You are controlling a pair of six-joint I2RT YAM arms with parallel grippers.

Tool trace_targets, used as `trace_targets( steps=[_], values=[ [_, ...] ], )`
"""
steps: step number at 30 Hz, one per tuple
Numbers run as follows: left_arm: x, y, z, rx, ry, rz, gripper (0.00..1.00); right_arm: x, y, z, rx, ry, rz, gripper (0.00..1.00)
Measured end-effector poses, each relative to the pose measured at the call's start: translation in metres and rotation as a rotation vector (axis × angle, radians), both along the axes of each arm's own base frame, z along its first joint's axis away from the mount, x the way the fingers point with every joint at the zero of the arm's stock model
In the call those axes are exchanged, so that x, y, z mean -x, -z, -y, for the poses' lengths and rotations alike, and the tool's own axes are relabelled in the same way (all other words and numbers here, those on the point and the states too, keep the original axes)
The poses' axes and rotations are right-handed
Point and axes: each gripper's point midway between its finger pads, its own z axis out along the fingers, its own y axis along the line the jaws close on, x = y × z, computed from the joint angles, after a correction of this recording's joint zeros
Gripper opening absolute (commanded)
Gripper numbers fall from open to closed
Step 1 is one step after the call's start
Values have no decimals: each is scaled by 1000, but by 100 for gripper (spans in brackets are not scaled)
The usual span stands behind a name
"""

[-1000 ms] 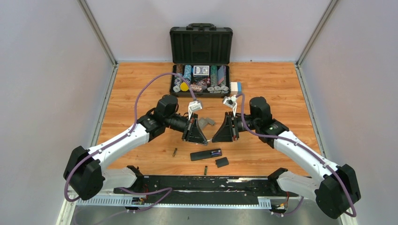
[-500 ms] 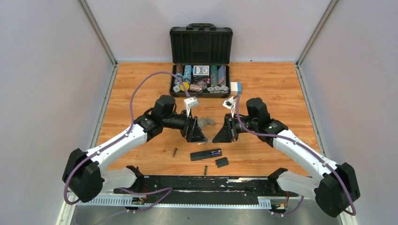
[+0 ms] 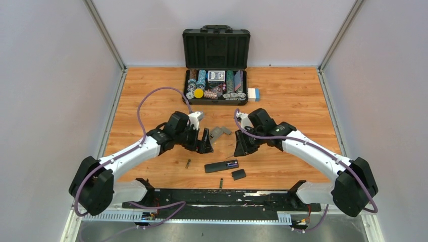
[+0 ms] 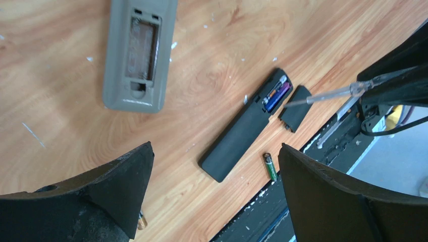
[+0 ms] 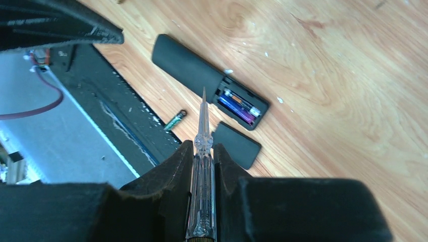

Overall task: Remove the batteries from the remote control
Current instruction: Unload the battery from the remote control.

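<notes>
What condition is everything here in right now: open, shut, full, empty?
Black remote: compartment open, batteries inside.
Black cover: off, lying beside the black remote.
Grey remote: compartment open, empty.
Loose battery: lying on the table near its front edge.
Chip case: lid up.
Left tool: open, empty.
Right tool: shut on the clear screwdriver.

Two remotes (image 3: 218,166), four batteries (image 5: 238,107), two covers (image 3: 238,174), one screwdriver (image 5: 202,146), one case (image 3: 216,48).
One grey remote (image 4: 115,55), one black remote (image 4: 236,138); two batteries sat inside the black one, and from above one loose battery (image 3: 221,182) lay at its 6 o'clock, another battery (image 3: 188,163) at its 9 o'clock.
</notes>
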Motion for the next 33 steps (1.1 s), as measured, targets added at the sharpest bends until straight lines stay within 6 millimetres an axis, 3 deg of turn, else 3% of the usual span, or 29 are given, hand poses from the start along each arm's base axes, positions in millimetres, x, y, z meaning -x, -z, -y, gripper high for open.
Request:
trace_targets(
  steps=[5,10,25,33],
  values=[
    [19,16,2,-98,6,-10,98,-1,7,12,106,35,17,0],
    [33,31,7,-175,7,-27,89,-8,5,17,166,64,43,0],
    [39,54,17,-207,-75,-68,84,-3,25,27,294,66,23,0],
    [40,59,18,-198,-114,-89,74,-2,27,29,317,73,34,0]
  ],
)
